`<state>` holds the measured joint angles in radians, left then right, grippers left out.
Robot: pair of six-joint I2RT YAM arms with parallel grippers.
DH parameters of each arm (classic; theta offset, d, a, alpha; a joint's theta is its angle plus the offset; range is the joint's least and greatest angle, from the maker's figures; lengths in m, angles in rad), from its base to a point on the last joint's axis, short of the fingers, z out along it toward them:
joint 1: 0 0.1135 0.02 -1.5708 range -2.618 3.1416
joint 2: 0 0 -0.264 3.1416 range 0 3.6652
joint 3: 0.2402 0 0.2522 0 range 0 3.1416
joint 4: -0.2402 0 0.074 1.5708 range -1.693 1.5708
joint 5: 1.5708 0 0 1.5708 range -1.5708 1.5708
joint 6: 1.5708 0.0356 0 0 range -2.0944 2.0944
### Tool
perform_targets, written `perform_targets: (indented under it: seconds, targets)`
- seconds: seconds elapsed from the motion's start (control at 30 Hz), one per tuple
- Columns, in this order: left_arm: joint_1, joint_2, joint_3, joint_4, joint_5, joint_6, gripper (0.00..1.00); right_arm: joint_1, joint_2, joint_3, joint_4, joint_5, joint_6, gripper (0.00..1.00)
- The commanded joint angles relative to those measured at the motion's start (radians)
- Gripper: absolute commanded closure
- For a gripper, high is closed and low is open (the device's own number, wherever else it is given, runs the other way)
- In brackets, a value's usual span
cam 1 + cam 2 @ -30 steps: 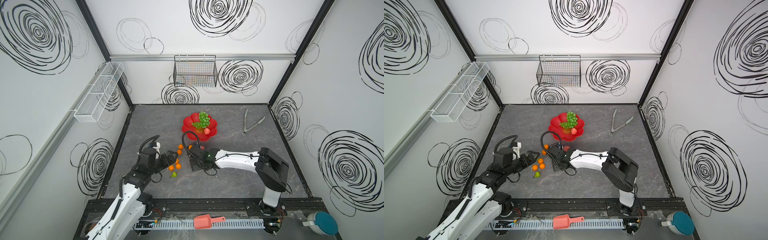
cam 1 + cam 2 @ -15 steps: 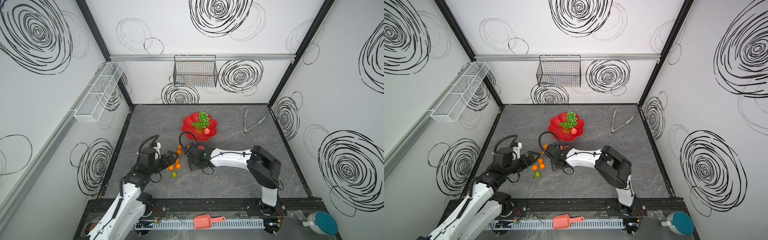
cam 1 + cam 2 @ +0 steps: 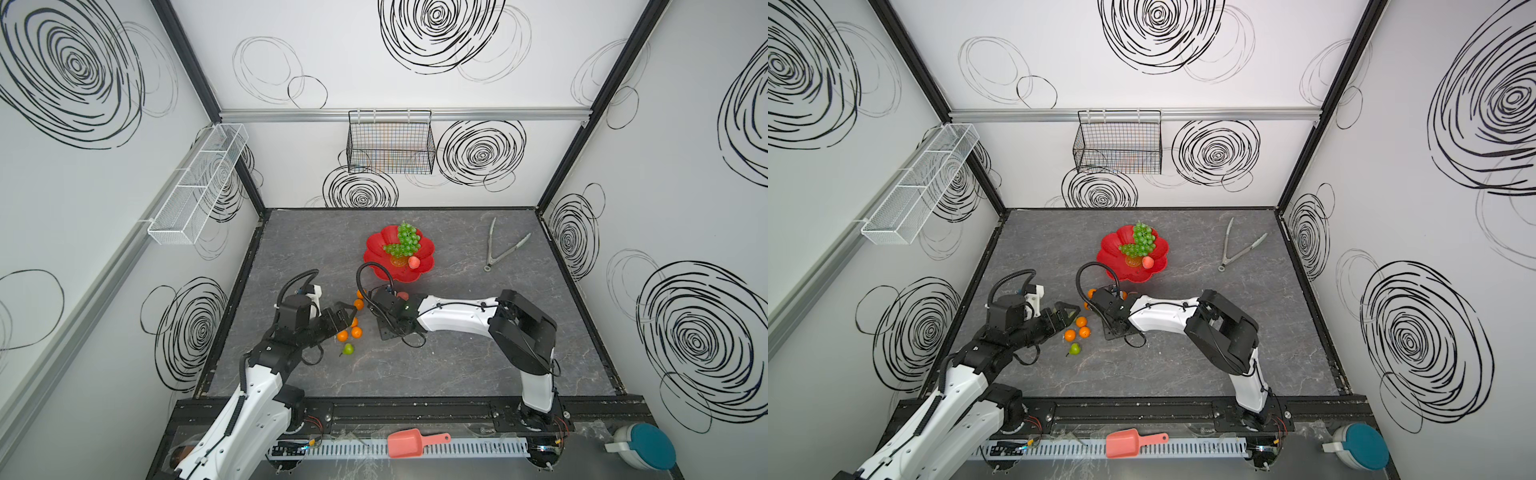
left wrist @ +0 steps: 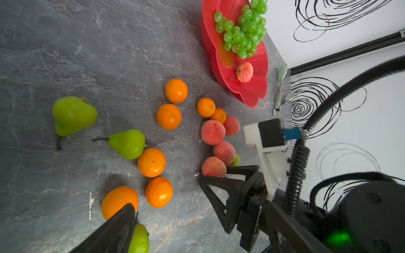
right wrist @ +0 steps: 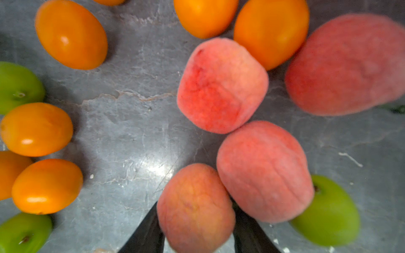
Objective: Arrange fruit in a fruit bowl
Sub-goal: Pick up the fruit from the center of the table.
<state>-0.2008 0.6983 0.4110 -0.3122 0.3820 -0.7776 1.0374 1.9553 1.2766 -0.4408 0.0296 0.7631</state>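
Lying toward the back of the grey desk, the red fruit bowl is filled with a bunch of green grapes and a stemmed peach. In front of it, the left pincer is held spread over loose pears and tangerines. A loose peach, lying on the desk, is pinched on both sides by the right pincer.

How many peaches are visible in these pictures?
5. One peach lies in the red bowl. Four peaches cluster on the table nearby, one between the right claw's fingers. More may be hidden.
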Motion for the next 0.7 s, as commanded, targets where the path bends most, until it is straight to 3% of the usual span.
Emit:
perform_targets:
  seconds: [0.0, 0.33, 0.67]
  targets:
    - [0.008, 0.001, -0.009, 0.039, 0.011, 0.015, 0.04, -0.005, -0.005, 0.007, -0.023, 0.021, 0.007, 0.52]
    - [-0.016, -0.016, -0.003, 0.051, 0.012, 0.026, 0.04, 0.004, -0.087, -0.024, 0.013, -0.003, 0.011, 0.54]
    - [-0.170, 0.024, 0.044, 0.088, -0.096, 0.028, 0.04, -0.008, -0.239, -0.075, 0.037, -0.014, 0.029, 0.56]
